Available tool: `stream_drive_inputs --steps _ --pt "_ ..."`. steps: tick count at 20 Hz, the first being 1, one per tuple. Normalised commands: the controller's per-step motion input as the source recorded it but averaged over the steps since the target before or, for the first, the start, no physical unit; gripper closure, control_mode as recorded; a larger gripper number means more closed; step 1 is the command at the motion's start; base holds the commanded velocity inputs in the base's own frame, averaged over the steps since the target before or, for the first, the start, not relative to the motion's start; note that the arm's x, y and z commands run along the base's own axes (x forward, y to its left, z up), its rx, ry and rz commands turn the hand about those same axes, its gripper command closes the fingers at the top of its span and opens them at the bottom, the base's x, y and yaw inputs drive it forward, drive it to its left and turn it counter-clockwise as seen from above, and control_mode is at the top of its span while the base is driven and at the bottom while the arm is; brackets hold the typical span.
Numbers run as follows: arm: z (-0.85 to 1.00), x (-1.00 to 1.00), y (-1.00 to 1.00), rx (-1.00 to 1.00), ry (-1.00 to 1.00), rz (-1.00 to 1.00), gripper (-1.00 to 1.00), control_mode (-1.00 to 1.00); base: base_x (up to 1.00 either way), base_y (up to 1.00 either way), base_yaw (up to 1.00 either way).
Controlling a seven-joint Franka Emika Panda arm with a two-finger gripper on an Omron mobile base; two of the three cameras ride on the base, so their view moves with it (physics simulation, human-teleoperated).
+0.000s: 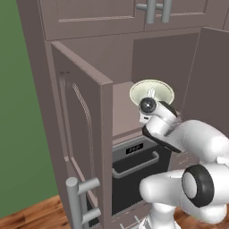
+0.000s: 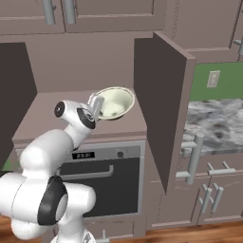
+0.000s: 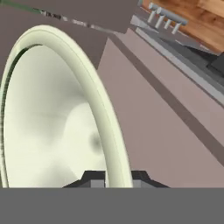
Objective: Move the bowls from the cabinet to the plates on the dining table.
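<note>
White arm reaches into cabinet, jaws pinching cream-green bowl rim.

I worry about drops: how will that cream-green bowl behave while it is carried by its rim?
The cream-green bowl looks glossy, so it may slip. The gripper pinches just one rim edge and the bowl is tilted, so it could swing. It looks rigid, probably breakable.
</note>
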Motion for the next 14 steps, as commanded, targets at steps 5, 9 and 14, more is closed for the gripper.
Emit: stream_drive_inputs --steps 5,9,14 --pt "0.15 -0.84 0.00 -0.01 -0.01 0.05 1.00 -1.00 0.00 0.00 0.00" --pt "0.16 -0.77 0.00 0.00 0.00 0.05 1.00 -1.00 0.00 0.00 0.00" --pt "0.10 -0.65 0.00 0.00 0.00 0.05 1.00 -1.00 0.00 0.00 0.00"
